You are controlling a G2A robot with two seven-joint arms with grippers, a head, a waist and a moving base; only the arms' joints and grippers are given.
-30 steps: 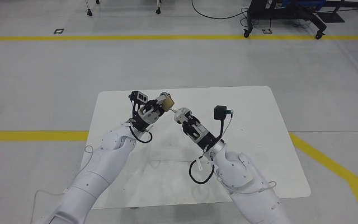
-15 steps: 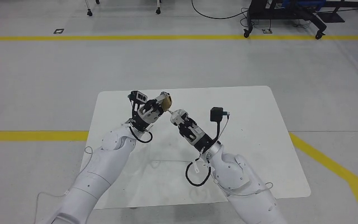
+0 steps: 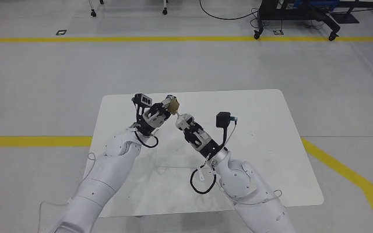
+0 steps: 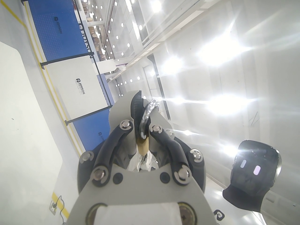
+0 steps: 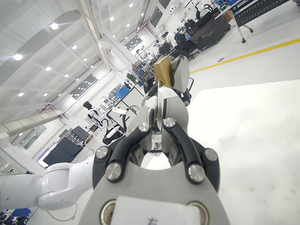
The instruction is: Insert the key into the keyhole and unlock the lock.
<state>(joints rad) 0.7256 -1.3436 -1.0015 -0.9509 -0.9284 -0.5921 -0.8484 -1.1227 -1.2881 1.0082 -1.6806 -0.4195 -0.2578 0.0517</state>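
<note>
Left claw (image 3: 165, 108) clamped tight around the brass padlock (image 3: 172, 105), held up over the white surface (image 3: 262, 116); right claw (image 3: 182, 120) pinched closed on the key (image 3: 176, 114), tip right at the padlock's underside, depth unclear

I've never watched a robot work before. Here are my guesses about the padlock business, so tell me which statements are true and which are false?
1. The left gripper holds the brass-coloured padlock. True.
2. The padlock lies flat on the white table. False: it is held up in the air above the table.
3. The right gripper hangs wide open. False: its fingers are shut on the small metal key.
4. The right gripper's tip sits close beside the padlock. True.
</note>
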